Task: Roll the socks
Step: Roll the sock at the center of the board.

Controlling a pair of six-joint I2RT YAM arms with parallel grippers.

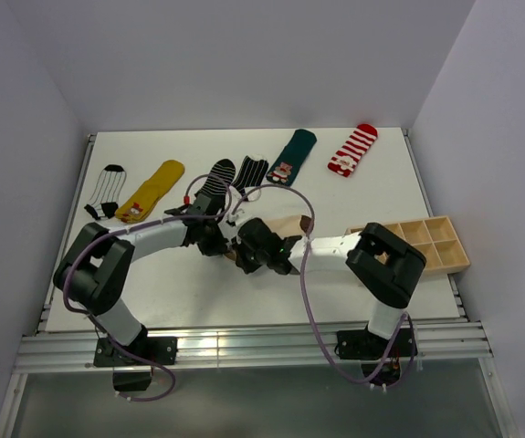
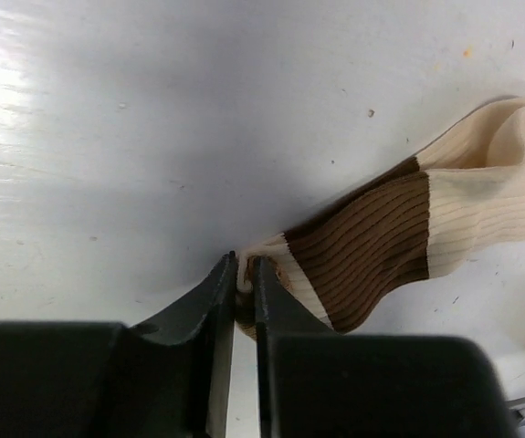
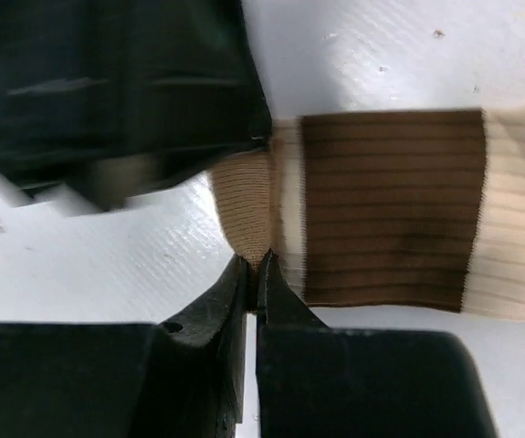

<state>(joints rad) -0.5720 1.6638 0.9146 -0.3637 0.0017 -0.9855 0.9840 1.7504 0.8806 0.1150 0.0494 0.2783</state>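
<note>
The cream sock with a brown band (image 3: 381, 210) is seen lying near the middle of the surface (image 2: 152, 109). One end of it is pinched by the left hand (image 2: 244, 272), whose jaws are almost fully closed. The same end is gripped by the right hand (image 3: 253, 269), clamped tight on the fabric.

From above, both wrists cover part of the cream-and-brown sock (image 1: 287, 224) (a tan scrap shows between them, and a cream stretch with a brown end behind the right one). In each wrist view it runs off the right edge. The left fingers (image 3: 152, 82) are a blurred black mass in the right wrist view, and the sock's pinched edge is hidden between the right fingers (image 3: 285, 301).
</note>
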